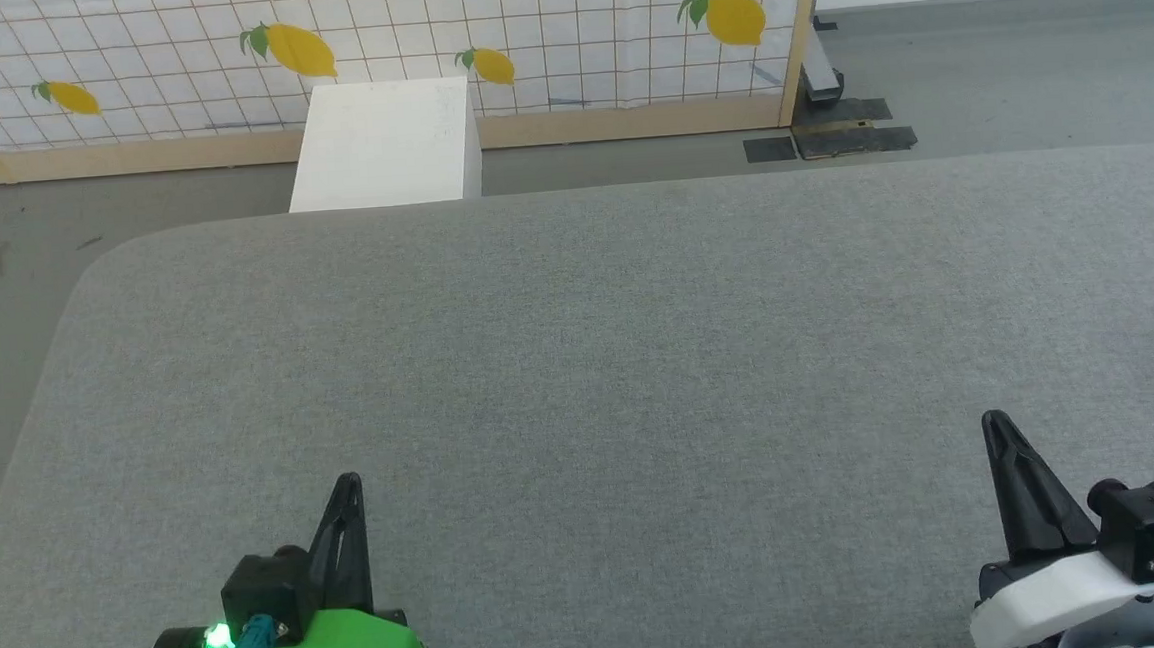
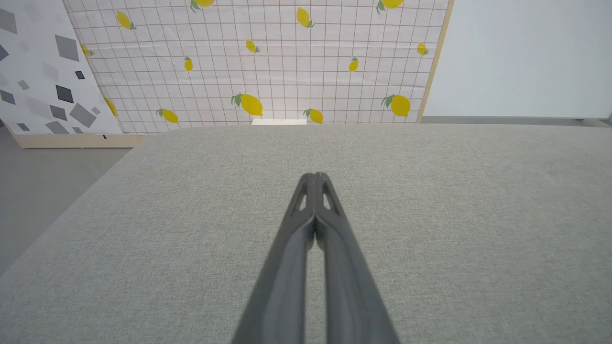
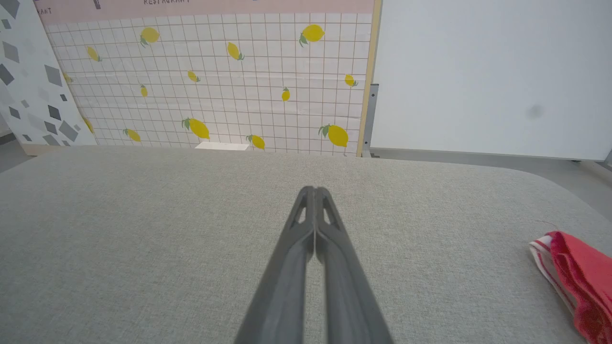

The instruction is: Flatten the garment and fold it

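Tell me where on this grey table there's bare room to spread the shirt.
The grey table is bare between the left gripper and the right gripper, and on to its far edge by the white box. The right edge is crowded, where the garment lies bunched.

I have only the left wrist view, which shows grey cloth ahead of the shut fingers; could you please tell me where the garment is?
Observer: The crumpled red garment with red-white striped trim lies on the right side of the grey fabric table.
Operator: Is the right gripper on it?
Observer: No, the right gripper sits apart, to the garment's left, shut and empty.
Operator: Is it flattened?
Observer: No, it lies bunched in folds, partly cut off by the frame.
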{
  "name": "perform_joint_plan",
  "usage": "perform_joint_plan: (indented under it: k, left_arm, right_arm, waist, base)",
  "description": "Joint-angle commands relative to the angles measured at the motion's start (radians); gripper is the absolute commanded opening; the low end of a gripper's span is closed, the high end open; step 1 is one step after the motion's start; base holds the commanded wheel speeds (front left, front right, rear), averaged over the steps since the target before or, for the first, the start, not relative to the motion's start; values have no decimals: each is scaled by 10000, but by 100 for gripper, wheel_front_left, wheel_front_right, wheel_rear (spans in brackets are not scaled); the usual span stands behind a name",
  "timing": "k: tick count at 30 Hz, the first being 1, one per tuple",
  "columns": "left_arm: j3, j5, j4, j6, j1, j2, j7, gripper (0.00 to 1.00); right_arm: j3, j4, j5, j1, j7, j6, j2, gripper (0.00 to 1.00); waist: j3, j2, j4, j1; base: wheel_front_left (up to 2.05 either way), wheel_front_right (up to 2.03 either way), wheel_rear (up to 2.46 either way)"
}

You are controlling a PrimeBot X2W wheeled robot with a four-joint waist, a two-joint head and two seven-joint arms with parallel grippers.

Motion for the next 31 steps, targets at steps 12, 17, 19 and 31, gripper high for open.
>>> perform_joint_plan:
  k: [12, 17, 19, 31]
  left_arm:
    - [90, 214, -171, 68, -162, -19, 291, 0]
    - [117, 257, -222, 81, -179, -21, 392, 0]
    - [128, 275, -243, 86, -187, -22, 433, 0]
    - [195, 382, -368, 117, -229, -26, 679, 0]
  right_arm:
    - [126, -165, -188, -249, 297, -7, 84, 0]
    - [162, -198, -216, -281, 395, -8, 97, 0]
    - [178, -212, -228, -294, 435, -8, 103, 0]
    - [268, -295, -296, -373, 676, -10, 137, 0]
  waist:
    - [-30, 0, 19, 0]
    - [-42, 0, 27, 0]
    - [-47, 0, 30, 0]
    - [-76, 0, 49, 0]
  base:
    - [0, 0, 0]
    - [0, 0, 0]
    - [0, 0, 0]
    - [0, 0, 0]
